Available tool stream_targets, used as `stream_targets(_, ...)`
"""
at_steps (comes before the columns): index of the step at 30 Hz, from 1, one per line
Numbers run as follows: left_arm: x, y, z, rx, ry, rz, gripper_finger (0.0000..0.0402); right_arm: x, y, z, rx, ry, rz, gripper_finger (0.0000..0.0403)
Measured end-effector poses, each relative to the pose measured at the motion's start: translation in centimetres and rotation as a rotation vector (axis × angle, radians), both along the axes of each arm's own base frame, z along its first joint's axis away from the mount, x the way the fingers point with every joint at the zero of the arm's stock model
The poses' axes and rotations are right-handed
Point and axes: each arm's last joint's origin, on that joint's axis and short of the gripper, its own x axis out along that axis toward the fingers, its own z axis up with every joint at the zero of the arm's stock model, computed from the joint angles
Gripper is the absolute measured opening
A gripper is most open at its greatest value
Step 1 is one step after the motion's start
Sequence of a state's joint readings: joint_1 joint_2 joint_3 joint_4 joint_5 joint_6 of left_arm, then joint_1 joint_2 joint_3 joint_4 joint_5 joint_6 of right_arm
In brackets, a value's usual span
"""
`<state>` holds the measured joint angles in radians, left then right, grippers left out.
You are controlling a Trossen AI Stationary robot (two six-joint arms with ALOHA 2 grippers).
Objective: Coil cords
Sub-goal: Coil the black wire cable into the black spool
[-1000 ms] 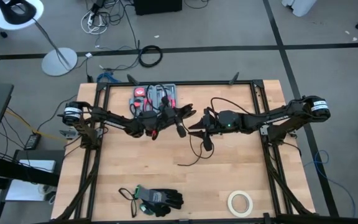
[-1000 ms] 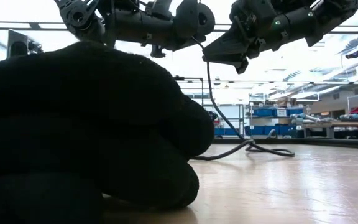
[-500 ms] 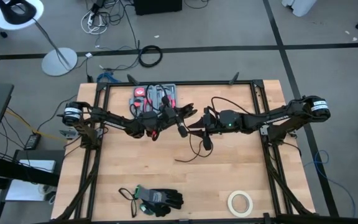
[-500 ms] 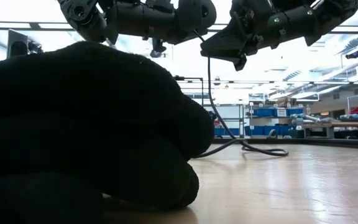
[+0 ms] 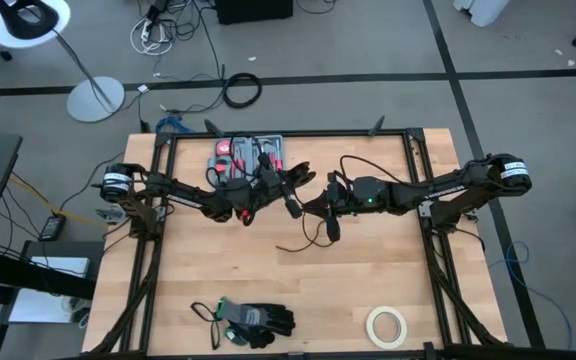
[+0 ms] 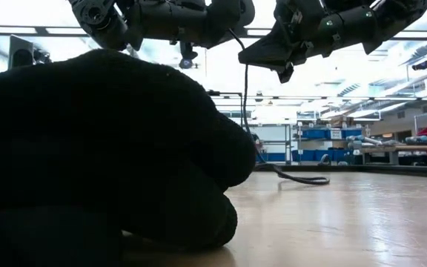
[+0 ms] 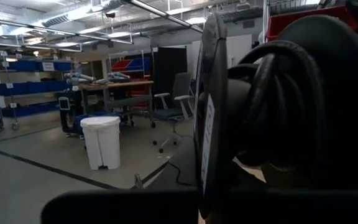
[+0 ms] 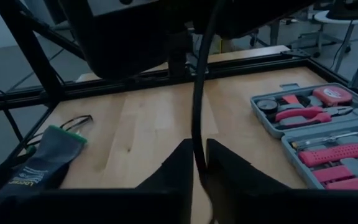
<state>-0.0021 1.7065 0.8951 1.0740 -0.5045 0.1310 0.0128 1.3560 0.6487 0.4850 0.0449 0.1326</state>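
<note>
High view: table (image 5: 368, 290) w/ both arms met near centre, towards the back. Left gripper (image 5: 290, 203) is raised over mid-table, just beside right gripper (image 5: 320, 208). Cord (image 5: 303, 238) is seen as a thin black line dropping from between the two grippers, w/ loose loop and tail lying on the wood below them. Tool kit (image 5: 249, 158) is open at back edge; gloves (image 5: 253, 320) at front edge, tape roll (image 5: 387, 325) at front right, both well apart from the work.

Low view: gloves fill the foreground. Both grippers are held high; cord hangs down from them, its free end lying on the tabletop.

Left wrist view: left gripper clenched; black turns of cord are bunched right against the camera. Whether these turns sit between the fingers can't be told.

Right wrist view: right fingers (image 8: 179, 169) are closed on the cord, which runs up between them to the left gripper overhead. Tool kit and one glove lie on the table beyond.

Step in hand (judged): next turn being laid onto the coil. To be done well: cord kept lightly taut, each wrap laid beside the last, slack fed w/o the tail snagging, coil end held firm throughout.
</note>
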Motion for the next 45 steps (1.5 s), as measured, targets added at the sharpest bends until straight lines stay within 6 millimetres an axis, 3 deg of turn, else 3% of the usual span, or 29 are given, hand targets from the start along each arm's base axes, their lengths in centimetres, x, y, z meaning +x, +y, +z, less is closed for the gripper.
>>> stream_targets(3,0.0,0.0,0.0,-0.004,-0.001,-0.002,0.0000,0.0,-0.1,-0.1,-0.024,0.007,-0.022,0.0009)
stream_targets(14,0.2,-0.9,-0.8,-0.003,0.077,-0.048,0.0000,-0.6,-2.2,-1.2,-0.045,0.153,-0.199,0.0005)
stream_targets(22,0.1,-1.6,-1.7,-0.016,0.211,-0.068,0.0000,-2.1,-3.3,-0.8,-0.043,0.241,-0.259,0.0004)
stream_targets(33,-1.9,-1.3,-1.0,-0.020,0.456,-0.039,0.0000,-4.6,-2.0,2.4,-0.079,0.147,-0.304,0.0004)
stream_targets(45,-2.1,-1.3,-1.0,-0.017,0.486,-0.041,0.0000,-4.2,0.7,4.6,-0.079,-0.081,-0.132,0.0006)
